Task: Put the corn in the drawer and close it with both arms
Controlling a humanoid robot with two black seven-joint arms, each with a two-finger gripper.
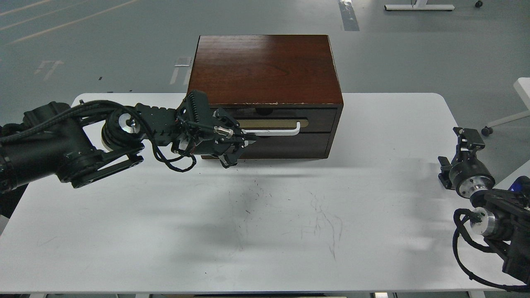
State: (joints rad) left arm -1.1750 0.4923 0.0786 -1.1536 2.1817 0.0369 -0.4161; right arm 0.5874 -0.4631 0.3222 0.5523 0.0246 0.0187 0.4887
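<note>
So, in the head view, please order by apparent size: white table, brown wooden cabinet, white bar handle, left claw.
1. White table, largest.
2. Dark brown wooden cabinet.
3. Black left claw and white bar handle: unsure. The claw covers the handle's left end and is nearer the camera.

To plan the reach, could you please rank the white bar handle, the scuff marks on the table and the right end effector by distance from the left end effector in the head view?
From the left end effector:
1. White bar handle, right beside it on the drawer front.
2. Scuff marks, mid-table, toward the right.
3. Right end effector, at the table's far right edge.
</note>
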